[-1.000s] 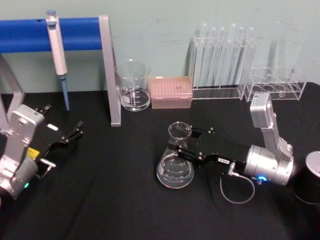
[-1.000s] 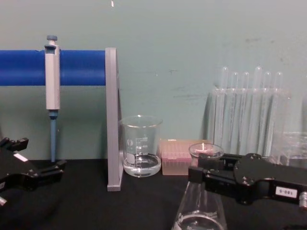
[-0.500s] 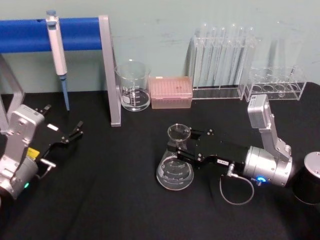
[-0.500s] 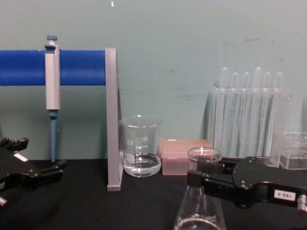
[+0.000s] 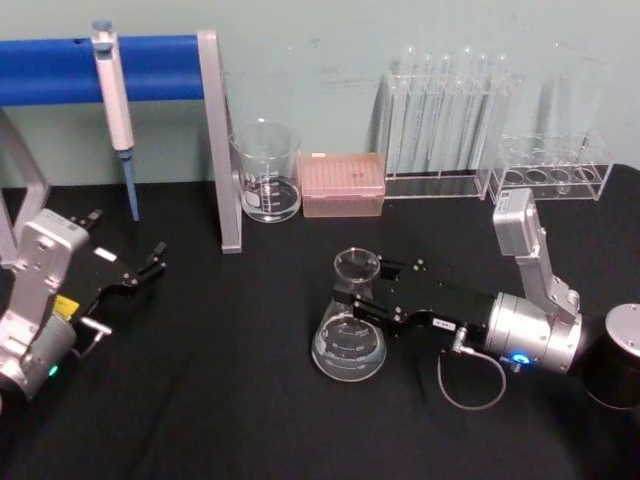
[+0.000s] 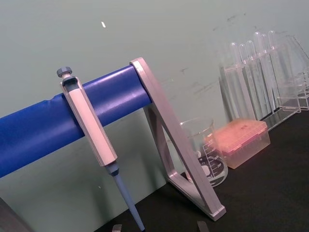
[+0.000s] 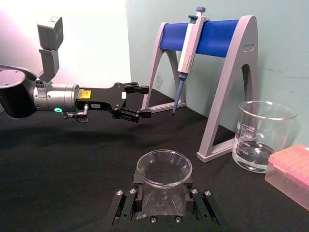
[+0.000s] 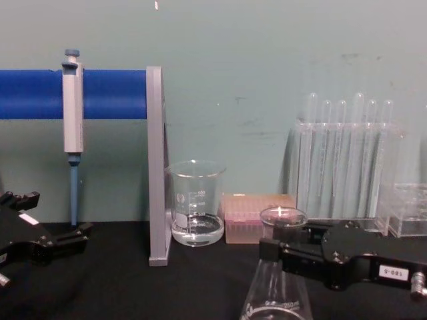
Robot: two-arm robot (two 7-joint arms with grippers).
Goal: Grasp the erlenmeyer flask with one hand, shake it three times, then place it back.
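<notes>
Jaws of the black right gripper [image 5: 358,292] clamp the narrow neck of the clear conical glass flask [image 5: 348,348] for secure shaking; the left gripper [image 7: 144,100] idles leftward, jaws wide.

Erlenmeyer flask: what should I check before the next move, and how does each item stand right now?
1. Right tool closed around the neck of the erlenmeyer flask, just under the rim: ok.
2. Flask upright in the grip: ok.
3. Flask base resting on the black table: cannot tell; the chest view cuts off the base.
4. Room around the flask: ok; the beaker and pink tip box stand well behind it, apart.
5. Left tool out of the way: ok; it sits open, far to the robot's left.
</notes>
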